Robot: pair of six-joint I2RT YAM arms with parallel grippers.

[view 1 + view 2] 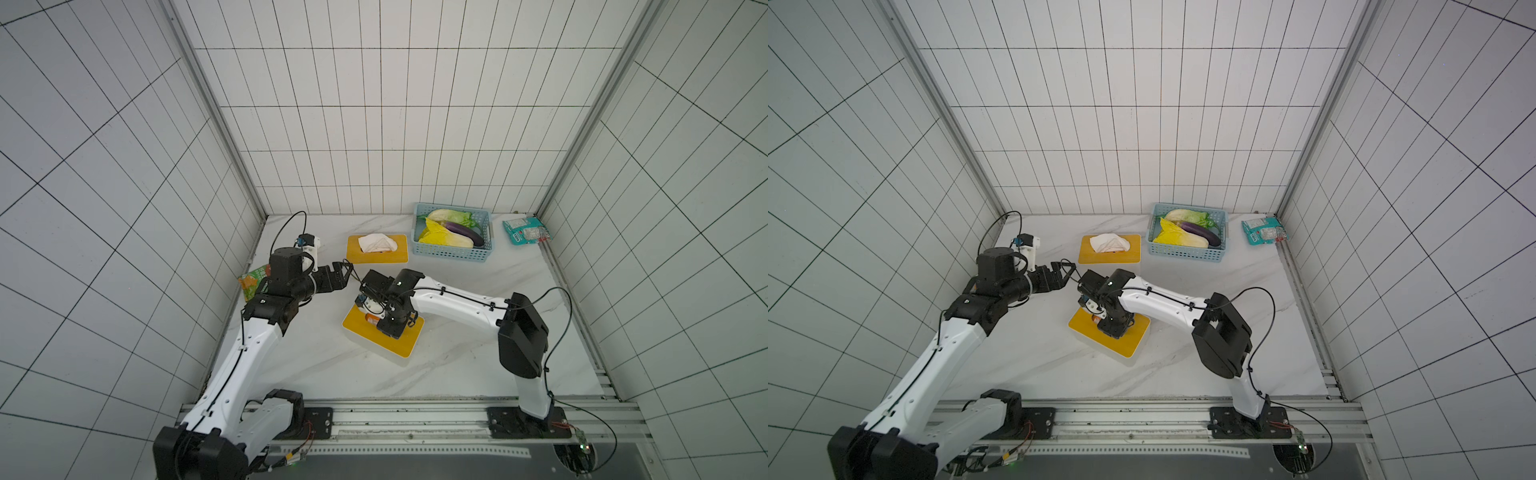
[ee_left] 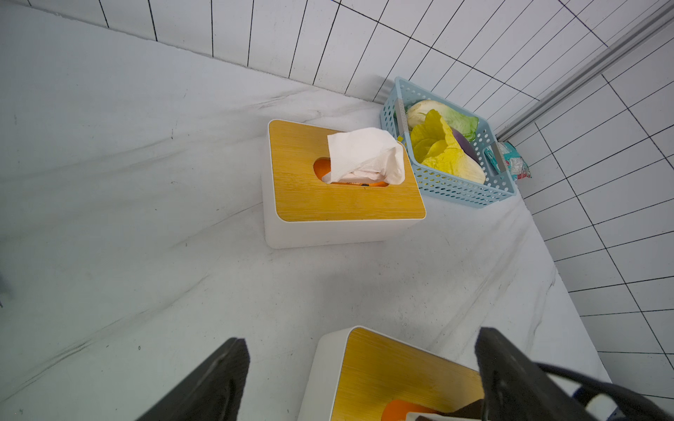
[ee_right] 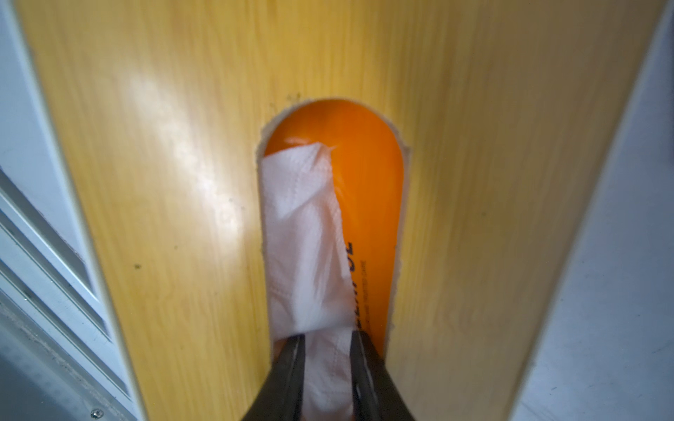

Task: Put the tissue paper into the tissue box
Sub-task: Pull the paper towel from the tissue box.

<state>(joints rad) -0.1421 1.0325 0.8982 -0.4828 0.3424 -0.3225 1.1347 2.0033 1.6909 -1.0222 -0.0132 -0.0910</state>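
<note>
Our right gripper (image 3: 326, 342), narrow, pinches the tissue paper (image 3: 302, 237) in the slot of the near tissue box (image 1: 405, 345) — our left gripper (image 2: 361, 339) gapes wide at its 11 o'clock; the far box (image 1: 376, 257) sits at 12.

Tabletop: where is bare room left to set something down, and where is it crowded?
Bare: the strip between the near tissue box and the front rail; also the stretch between the right arm and the basket. Crowded: the far tissue box, basket and snack packet along the back.
</note>
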